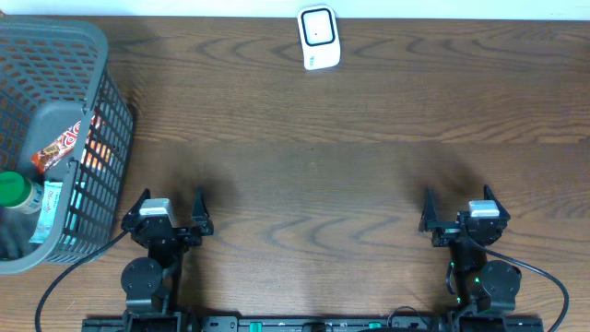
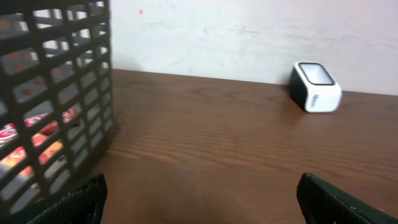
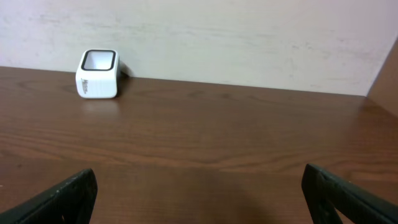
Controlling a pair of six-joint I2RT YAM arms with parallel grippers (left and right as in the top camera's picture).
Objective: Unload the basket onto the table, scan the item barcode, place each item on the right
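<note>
A white barcode scanner [image 1: 319, 38] with a dark window stands at the table's far edge; it also shows in the left wrist view [image 2: 316, 87] and in the right wrist view [image 3: 97, 74]. Several packaged items [image 1: 63, 148] lie inside a grey mesh basket [image 1: 88, 41] at the far left, among them a green-capped bottle [image 1: 13, 188]; no barcode is readable. My left gripper [image 1: 171, 205] is open near the front edge, just right of the basket [image 2: 56, 93]. At the front right my right gripper [image 1: 456, 201] is open too. Both hold nothing.
The brown wooden table [image 1: 304, 175] stretches between the grippers and the scanner. A pale wall [image 3: 249, 37] rises behind the table's far edge. Black cables [image 1: 64, 277] run along the front by the arm bases.
</note>
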